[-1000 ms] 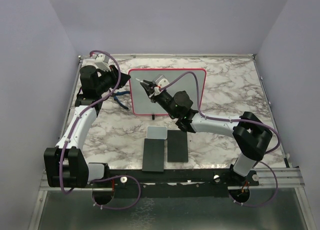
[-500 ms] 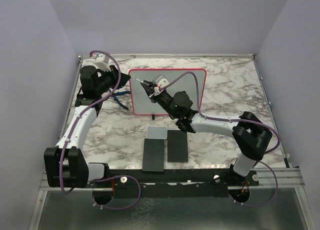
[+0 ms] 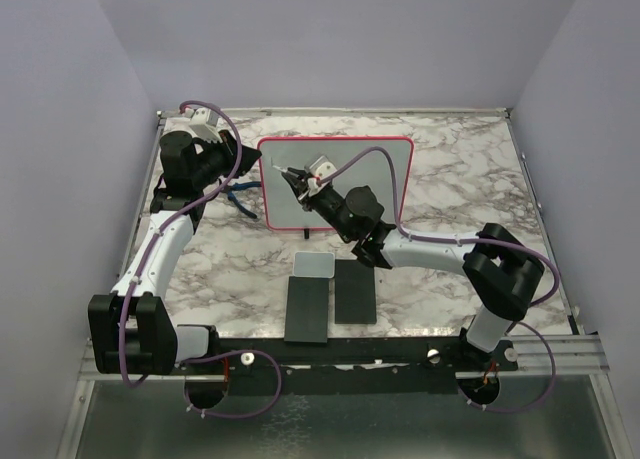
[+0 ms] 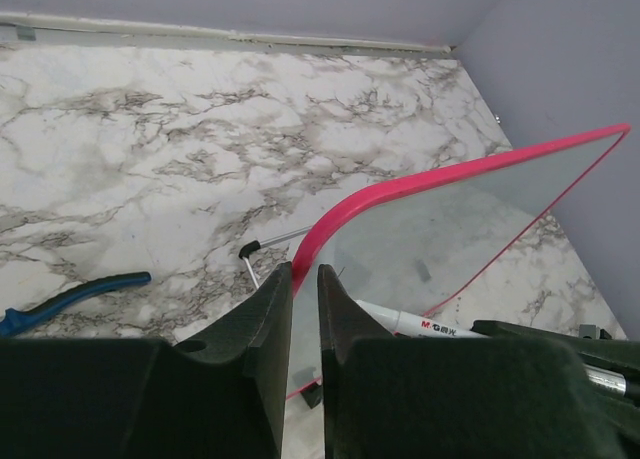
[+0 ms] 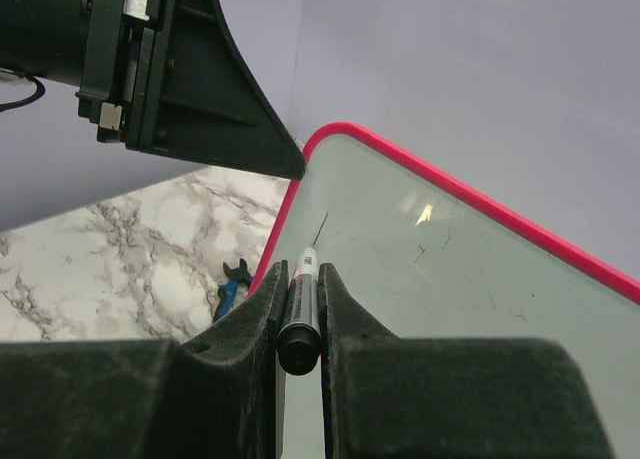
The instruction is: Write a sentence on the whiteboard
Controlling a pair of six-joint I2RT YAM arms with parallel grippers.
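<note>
Pale lilac walls close round a marble-patterned bench [image 3: 460,169]. On it the large white whiteboard with a red-pink rim [image 3: 340,139] stands on edge. Your left hand [image 4: 305,276] is closed tight on the board's left rim at the rounded upper corner, bracing it. Your right hand [image 5: 300,314] is pinched on a white-barrelled marker with a black end [image 5: 304,284]. The marker's tip appears to rest on the board just ahead of the fingertips, close beside the left hand's grip.

Of the sentence [image 5: 322,226] I can make out only a thin dark stroke just beyond the tip, so the writing looks barely begun. Press lightly, so the board does not rock against the left hand. Hold the tip square to the surface and travel away from the left hand along one level line. Write small and leave room for the rest.
</note>
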